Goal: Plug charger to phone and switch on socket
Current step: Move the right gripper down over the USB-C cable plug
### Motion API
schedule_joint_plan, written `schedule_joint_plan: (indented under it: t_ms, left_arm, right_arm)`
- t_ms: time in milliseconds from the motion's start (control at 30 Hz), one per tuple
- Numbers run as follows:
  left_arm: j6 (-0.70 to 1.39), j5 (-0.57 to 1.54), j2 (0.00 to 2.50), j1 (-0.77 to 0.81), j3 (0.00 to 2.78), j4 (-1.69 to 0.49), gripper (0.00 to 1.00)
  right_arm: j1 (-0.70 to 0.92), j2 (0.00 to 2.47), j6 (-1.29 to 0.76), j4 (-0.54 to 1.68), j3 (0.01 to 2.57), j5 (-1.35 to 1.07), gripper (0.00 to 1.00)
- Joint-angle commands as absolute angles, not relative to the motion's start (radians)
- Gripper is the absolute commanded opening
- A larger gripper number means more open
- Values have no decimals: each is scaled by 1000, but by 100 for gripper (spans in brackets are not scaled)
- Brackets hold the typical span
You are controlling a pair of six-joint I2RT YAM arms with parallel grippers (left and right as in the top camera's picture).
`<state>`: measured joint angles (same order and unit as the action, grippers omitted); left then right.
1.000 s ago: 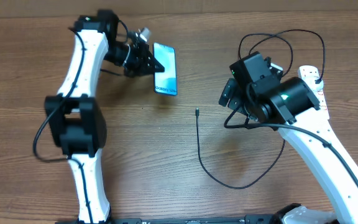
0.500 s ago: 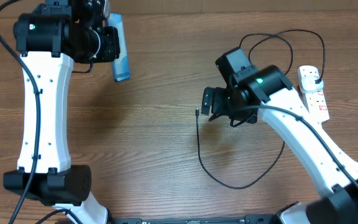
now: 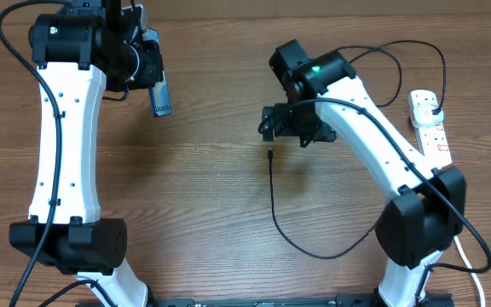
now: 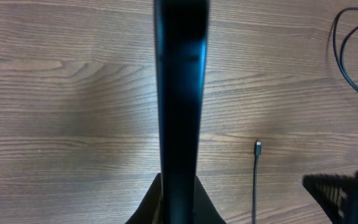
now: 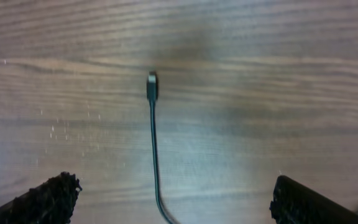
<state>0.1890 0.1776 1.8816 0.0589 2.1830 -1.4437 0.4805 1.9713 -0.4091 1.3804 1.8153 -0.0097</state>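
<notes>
The long thin black charger cable (image 3: 273, 200) lay on the brown wood-grain table (image 3: 203, 213). Its small connector tip (image 5: 152, 84) was free and touched nothing. The far end looped round to a black plug (image 3: 432, 103) that appeared to be seated in the white elongated power strip (image 3: 434, 136) at the table's right edge. The slim smartphone (image 3: 161, 92) with its light-blue screen was off the table, carried on edge at the upper left, well apart from the tip.

By my reading the task was in an early stage. The phone was in hand, but the connector was neither grasped nor inserted. Whether the strip's red switch was on could not be read.

The left gripper (image 3: 153, 72) was clamped on one long side of the phone, whose thin dark edge rose between its fingers (image 4: 149, 202) in the left wrist view. The right gripper (image 3: 286, 124) hovered well above the tip. Its dark fingers (image 5: 48, 196) were spread wide and held nothing, and the cable ran between them without touching either.
</notes>
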Motion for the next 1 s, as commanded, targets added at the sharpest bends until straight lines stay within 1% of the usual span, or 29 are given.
schedule_joint_plan:
  t_ms: [0, 33, 67, 133, 367, 433, 500, 600, 633, 833, 967]
  left_arm:
    - [205, 168, 1877, 68, 2188, -1439, 4]
    - [205, 168, 1877, 68, 2188, -1439, 4]
    - [205, 168, 1877, 68, 2188, -1439, 4]
    - [206, 168, 1877, 68, 2188, -1439, 4]
    - [206, 168, 1877, 68, 2188, -1437, 4]
    - [206, 168, 1877, 68, 2188, -1438, 4]
    - [206, 169, 1877, 68, 2188, -1439, 4]
    - [206, 169, 1877, 68, 2188, -1439, 4]
    - [206, 169, 1877, 68, 2188, -1439, 4]
    - [206, 169, 1877, 68, 2188, -1438, 4]
    - [206, 169, 1877, 68, 2188, -1439, 4]
  right_arm:
    - [483, 1968, -448, 1360, 1774, 0, 96]
    - [483, 1969, -450, 1349, 1755, -6, 92]
    - [484, 1970, -448, 1340, 1736, -10, 85]
    - [490, 1972, -449, 1320, 1695, -10, 80]
    - [539, 1974, -448, 1171, 1576, -35, 76]
    - [555, 1977, -448, 1140, 1567, -35, 76]
    - [572, 1988, -448, 1121, 1567, -35, 80]
    - [587, 2021, -448, 1105, 1567, -34, 79]
    - [587, 2032, -449, 1102, 1567, -30, 78]
    - [587, 2075, -459, 1065, 1567, 3, 63]
    - [587, 2088, -475, 1040, 1567, 48, 59]
